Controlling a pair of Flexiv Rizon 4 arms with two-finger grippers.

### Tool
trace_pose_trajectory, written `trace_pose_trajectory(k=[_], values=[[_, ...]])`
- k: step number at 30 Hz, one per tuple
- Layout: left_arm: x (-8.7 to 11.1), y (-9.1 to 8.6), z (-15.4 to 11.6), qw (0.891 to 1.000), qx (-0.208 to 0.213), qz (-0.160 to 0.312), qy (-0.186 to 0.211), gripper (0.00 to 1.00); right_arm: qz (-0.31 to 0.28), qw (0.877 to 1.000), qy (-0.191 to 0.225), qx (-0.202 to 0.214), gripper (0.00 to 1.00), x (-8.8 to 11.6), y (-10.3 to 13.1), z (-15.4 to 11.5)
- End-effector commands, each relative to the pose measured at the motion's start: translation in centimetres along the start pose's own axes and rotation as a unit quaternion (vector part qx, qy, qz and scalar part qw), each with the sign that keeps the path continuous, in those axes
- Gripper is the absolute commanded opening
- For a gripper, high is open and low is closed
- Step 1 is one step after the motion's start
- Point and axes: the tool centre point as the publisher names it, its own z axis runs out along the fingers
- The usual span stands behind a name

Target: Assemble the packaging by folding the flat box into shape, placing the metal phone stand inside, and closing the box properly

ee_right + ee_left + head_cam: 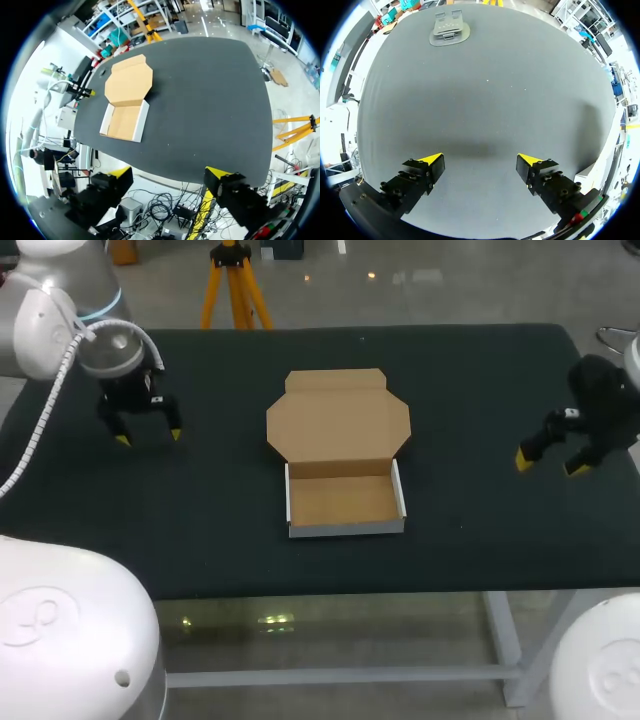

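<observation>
Beyond left jaws: phone stand

Black table bears open box and phone stand.

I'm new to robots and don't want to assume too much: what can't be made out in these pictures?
- Head view: no phone stand shows; the left arm blocks the table's far left corner.
- Left wrist view: a grey thing far ahead of the left fingers, likely the stand, is too small for detail; the box shows only in part.
- Head view: the right arm behind the right fingers is cut off by the edge.
</observation>
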Motion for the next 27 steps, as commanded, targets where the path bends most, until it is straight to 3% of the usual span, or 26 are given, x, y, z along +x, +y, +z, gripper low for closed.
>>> trace_pose_trajectory(k=[1,13,27], values=[[-0.1,-2.1,1.1,1.000,-0.012,-0.001,-0.002,1.00,0.000,1.000,0.000,0.002,1.00,0.0,-0.1,-0.2],[-1.0,-5.8,2.1,1.000,-0.009,0.002,-0.008,1.00,0.000,1.000,0.000,0.002,1.00,0.0,-0.1,-0.2],[-2.2,-8.9,2.4,1.000,-0.008,-0.007,-0.002,1.00,0.000,1.000,0.000,0.002,1.00,0.0,-0.1,-0.2]])
